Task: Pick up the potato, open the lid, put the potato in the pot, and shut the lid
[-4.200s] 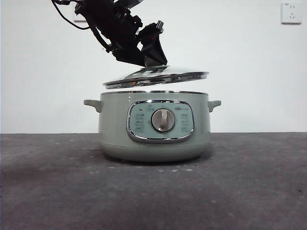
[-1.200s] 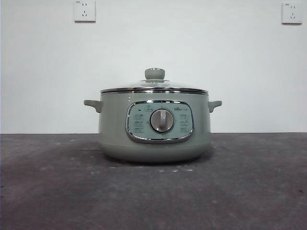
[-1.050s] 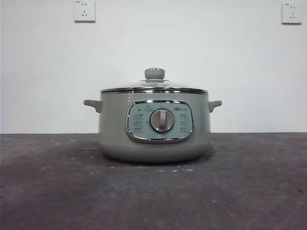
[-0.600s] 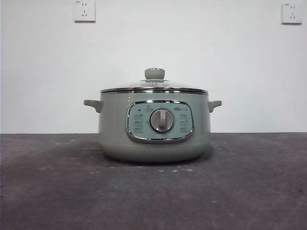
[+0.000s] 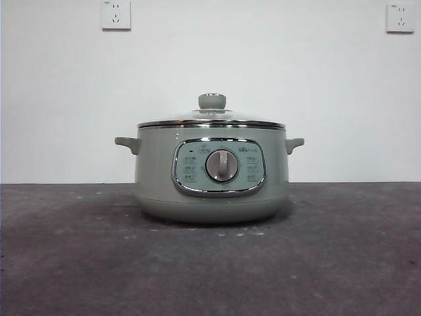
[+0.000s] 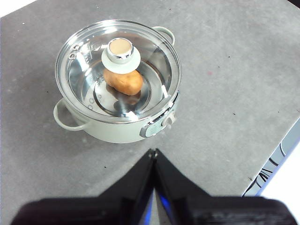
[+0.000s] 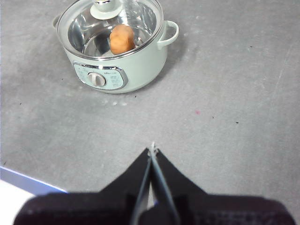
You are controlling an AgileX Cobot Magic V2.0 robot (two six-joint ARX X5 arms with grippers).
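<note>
The sage-green pot (image 5: 212, 172) stands in the middle of the grey table, its dial facing the front view. The glass lid (image 5: 212, 121) sits flat on the pot, its green knob (image 5: 212, 101) upright. Through the lid, the orange-brown potato (image 6: 123, 80) lies on the pot's bottom; it also shows in the right wrist view (image 7: 122, 38). My left gripper (image 6: 153, 152) is shut and empty, high above the table and away from the pot (image 6: 118, 79). My right gripper (image 7: 152, 151) is shut and empty, high and back from the pot (image 7: 115, 42).
The grey table (image 5: 329, 263) spreads around the pot. Its edge with a blue-white strip shows in the left wrist view (image 6: 276, 159) and in the right wrist view (image 7: 28, 180). Two wall sockets (image 5: 116, 14) hang on the white wall behind.
3.4 s ago a gripper held the lid tilted just above the pot. Now the lid rests on the pot and both arms are out of the front view. Both grippers closed in the last second.
</note>
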